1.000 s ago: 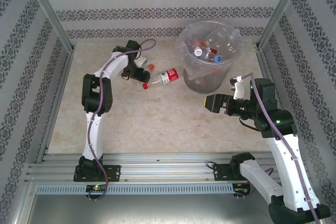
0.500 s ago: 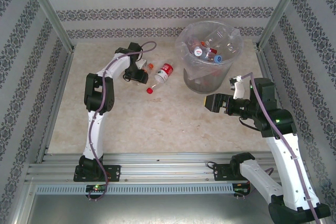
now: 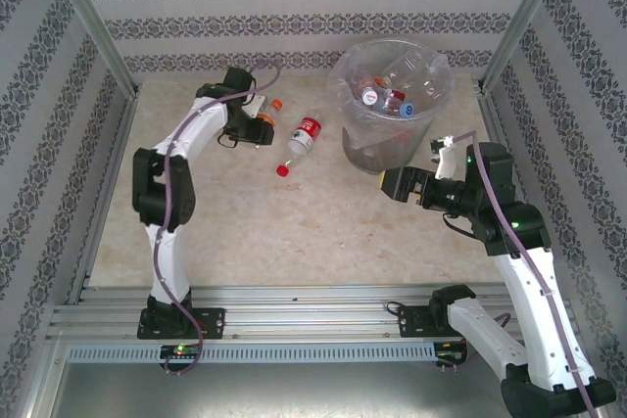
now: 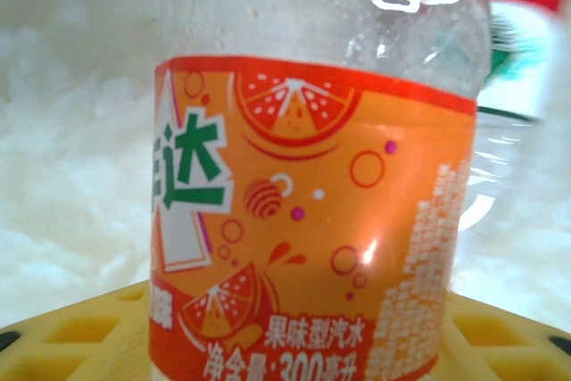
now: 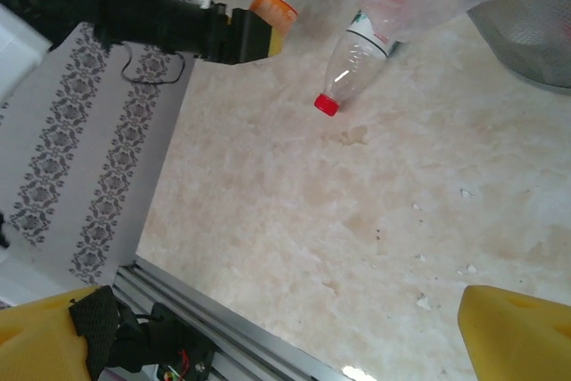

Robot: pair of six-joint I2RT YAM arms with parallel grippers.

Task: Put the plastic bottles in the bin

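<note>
The left fingers (image 4: 80, 332) are closed partway on the orange-labelled bottle (image 4: 303, 220). In the left wrist view their yellow pads sit on either side of its lower body and the label is pressed close to the lens. From above, the left fingers (image 3: 262, 125) hold this bottle (image 3: 268, 115) at the far left part of the surface (image 3: 294, 232), its orange cap pointing away from the arm. Whether the bottle is off the surface cannot be told.

Just to its right the red-labelled bottle (image 3: 304, 134) lies on its side. Its red cap (image 3: 282, 170) points toward the near edge and its base toward the bin (image 3: 364, 149), and nothing grips it.

The bin stands at the far right, lined with a crinkly clear bag (image 3: 431, 70). Several bottles (image 3: 384, 95) with red and blue caps already lie inside it.

The right fingers (image 3: 396, 184) are spread wide with nothing between them, near the bin's front wall and apart from it. In the right wrist view the yellow tips (image 5: 517, 336) frame bare surface (image 5: 357, 247). Farther off in that view are the held orange-labelled bottle (image 5: 272, 8) and the loose red-labelled bottle (image 5: 352, 58).
</note>
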